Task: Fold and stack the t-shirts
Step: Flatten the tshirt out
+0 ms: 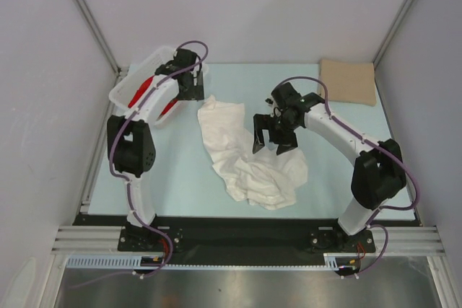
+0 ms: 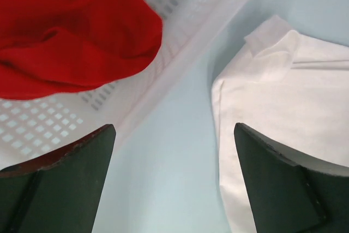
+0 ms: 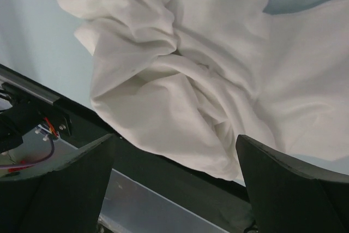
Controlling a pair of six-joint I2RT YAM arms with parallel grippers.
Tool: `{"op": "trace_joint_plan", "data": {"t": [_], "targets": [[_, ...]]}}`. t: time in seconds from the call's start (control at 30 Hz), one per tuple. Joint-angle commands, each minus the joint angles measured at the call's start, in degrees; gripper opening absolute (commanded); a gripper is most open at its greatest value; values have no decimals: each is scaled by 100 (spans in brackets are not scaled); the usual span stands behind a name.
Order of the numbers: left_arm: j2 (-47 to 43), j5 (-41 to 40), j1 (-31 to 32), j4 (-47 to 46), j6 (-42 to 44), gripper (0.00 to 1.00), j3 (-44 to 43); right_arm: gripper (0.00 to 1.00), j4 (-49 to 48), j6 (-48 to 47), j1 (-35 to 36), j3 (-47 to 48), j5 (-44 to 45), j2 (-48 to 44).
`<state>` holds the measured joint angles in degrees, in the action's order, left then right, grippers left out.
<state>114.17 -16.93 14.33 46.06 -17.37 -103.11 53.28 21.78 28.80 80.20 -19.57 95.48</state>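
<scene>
now, the white shirt (image 1: 249,156) lies in a crumpled heap in the middle of the tabletop (image 1: 180,178), w/ one long bit reaching up toward the basket (image 1: 155,59). the red shirt (image 1: 141,90) is bunched up inside the basket at the far left. the tan shirt (image 1: 348,81) lies flat in the far right corner, well apart from the others. the left fingers (image 2: 60,178) are spread wide & hold nothing. they hang over the basket's rim & bare tabletop, btw the red shirt & the top end of the white shirt. the right fingers (image 3: 283,184) are spread wide too, w/ nothing in them, just above the white heap.
</scene>
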Motion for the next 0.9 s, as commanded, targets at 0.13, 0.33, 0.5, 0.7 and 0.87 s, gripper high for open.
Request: {"op": "trace_joint_plan", "data": {"t": [0.13, 0.33, 0.5, 0.7, 0.87], "targets": [[466, -926, -61, -386, 611, 93, -113, 100, 271, -156, 170, 531, 155, 40], [1177, -935, -342, -19, 533, 81, -771, 99, 508, -306, 170, 900, 103, 471], [1494, -804, -982, 244, 331, 63, -1281, 95, 543, -551, 380, 1199, -301, 927], [1083, -338, -1284, 193, 365, 89, -1423, 95, 833, -807, 846, 1577, -170, 1411], [2, 102, -740, -18, 260, 100, -431, 99, 702, -676, 1093, 1341, 251, 1149]]}}
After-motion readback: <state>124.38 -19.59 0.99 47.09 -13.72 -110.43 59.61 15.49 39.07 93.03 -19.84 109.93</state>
